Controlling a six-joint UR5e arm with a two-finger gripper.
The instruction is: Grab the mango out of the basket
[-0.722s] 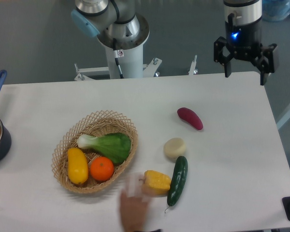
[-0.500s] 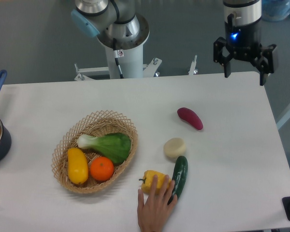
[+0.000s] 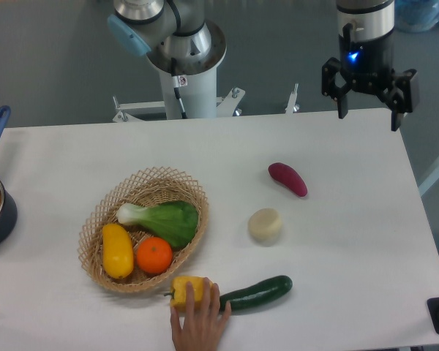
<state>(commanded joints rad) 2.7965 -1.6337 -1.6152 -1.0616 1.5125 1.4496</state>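
My claw [image 3: 367,93] hangs spread and empty well away from the mango [image 3: 117,250] lying in the basket [image 3: 158,178], approach not begun.

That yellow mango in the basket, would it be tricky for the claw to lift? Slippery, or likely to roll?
Probably a bit slippery: the mango looks smooth and rounded. It seems unlikely to roll far, since it lies between the basket wall and the orange. It looks firm. The claw hangs open, far off.
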